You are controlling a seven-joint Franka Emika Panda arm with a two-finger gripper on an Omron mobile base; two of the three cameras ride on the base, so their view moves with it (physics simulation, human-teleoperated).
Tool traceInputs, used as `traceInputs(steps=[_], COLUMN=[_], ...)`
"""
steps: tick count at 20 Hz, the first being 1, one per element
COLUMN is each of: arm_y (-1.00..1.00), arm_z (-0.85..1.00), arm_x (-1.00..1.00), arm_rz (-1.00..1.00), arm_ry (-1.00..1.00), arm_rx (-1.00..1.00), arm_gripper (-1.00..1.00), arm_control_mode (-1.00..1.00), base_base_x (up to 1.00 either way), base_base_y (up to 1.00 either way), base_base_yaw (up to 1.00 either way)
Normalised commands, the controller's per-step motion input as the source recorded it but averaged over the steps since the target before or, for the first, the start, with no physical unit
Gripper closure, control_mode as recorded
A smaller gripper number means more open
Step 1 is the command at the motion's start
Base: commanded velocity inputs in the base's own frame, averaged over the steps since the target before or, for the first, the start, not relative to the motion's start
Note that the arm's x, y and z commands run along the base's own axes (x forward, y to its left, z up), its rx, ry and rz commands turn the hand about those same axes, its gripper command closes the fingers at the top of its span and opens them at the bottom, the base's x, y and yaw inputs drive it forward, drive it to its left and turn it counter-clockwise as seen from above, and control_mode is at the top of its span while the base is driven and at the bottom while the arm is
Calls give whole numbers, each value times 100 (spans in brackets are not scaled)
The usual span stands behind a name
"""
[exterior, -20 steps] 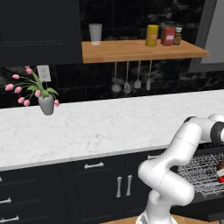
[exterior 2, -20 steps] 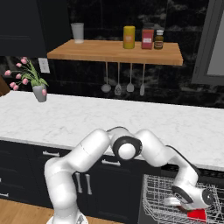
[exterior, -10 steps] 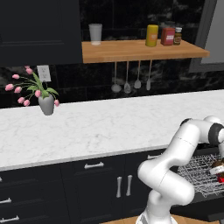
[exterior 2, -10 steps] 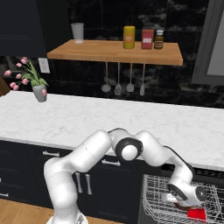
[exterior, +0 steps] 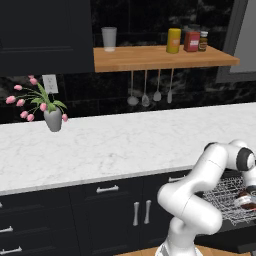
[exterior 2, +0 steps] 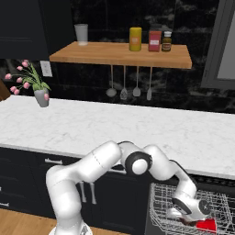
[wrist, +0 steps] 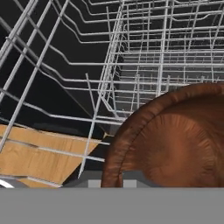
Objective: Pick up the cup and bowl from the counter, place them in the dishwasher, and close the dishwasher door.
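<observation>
My gripper (exterior 2: 183, 215) is down inside the dishwasher's grey wire rack (exterior 2: 160, 202), shut on the rim of a brown bowl (wrist: 175, 140) that looms large at the lower right of the hand view. The bowl (exterior: 245, 200) also shows as a dark brown shape at the hand over the rack (exterior: 220, 192). A red cup (exterior 2: 206, 225) lies in the rack just right of the hand. The white marble counter (exterior: 100, 145) runs above the dishwasher. The dishwasher door is hidden below the pulled-out rack.
A vase of pink flowers (exterior: 52, 117) stands at the counter's left. A wooden shelf (exterior 2: 119, 53) above carries a glass and jars, with utensils hanging under it. Dark cabinets with silver handles (exterior: 140, 212) flank the dishwasher. Wooden floor (wrist: 39, 153) shows through the rack wires.
The hand has shifted slightly left and lower within the rack, carrying the bowl with it. The red cup has stayed put.
</observation>
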Motion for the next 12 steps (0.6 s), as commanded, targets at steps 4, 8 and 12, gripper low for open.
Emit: traceInputs(steps=[4,8,12], arm_y=[0,0,0], arm_z=[-59,-14,1], arm_x=[0,0,-3], arm_rz=[0,0,0], arm_ry=[0,2,0], arm_rx=[1,0,0], arm_gripper=[100,100,-100], arm_control_mode=[-100,-100,-100], base_base_x=[0,0,0], base_base_y=[0,0,0], base_base_yaw=[0,0,0])
